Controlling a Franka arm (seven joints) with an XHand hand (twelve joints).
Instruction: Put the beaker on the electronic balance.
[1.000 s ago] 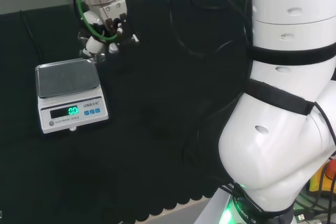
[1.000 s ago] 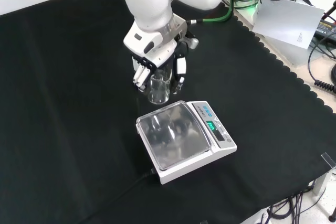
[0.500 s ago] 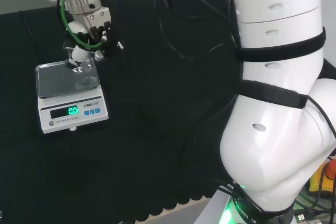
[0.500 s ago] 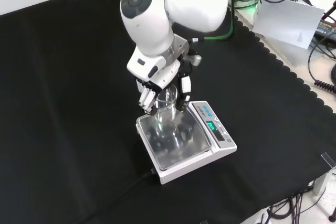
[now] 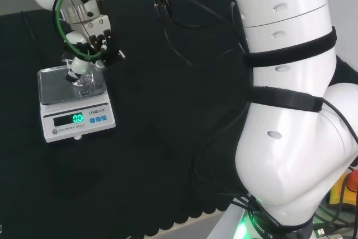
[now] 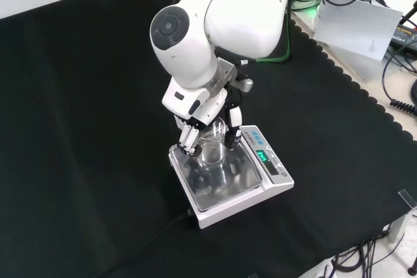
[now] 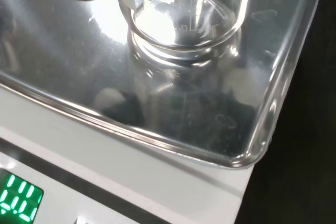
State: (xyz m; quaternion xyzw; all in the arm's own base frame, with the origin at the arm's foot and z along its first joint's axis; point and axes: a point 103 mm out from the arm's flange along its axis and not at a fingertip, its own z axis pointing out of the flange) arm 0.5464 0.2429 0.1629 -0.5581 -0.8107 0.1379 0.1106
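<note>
A clear glass beaker [image 6: 213,151] is held upright over the shiny steel pan of the white electronic balance [image 6: 215,187]. My hand [image 6: 207,124] comes down from above with fingers and thumb curled round the beaker's sides. In the head view the hand [image 5: 85,48] holds the beaker [image 5: 83,80] over the back right part of the balance [image 5: 53,90]. The wrist view has the beaker [image 7: 184,19] just above or on the balance pan [image 7: 63,61], its reflection directly beneath; I cannot tell whether it touches. A green display [image 5: 77,118] glows on the balance's front.
Black cloth [image 6: 78,128] covers the bench all round the balance. A thin cable [image 6: 156,229] runs off from the balance's near left corner in the front view. My arm's white links [image 5: 285,110] stand at the head view's right. Papers and cables lie past the cloth's scalloped edge [image 6: 339,69].
The hand has carried the beaker from beside the balance to over its pan and lowered it close to the steel. The balance has not moved.
</note>
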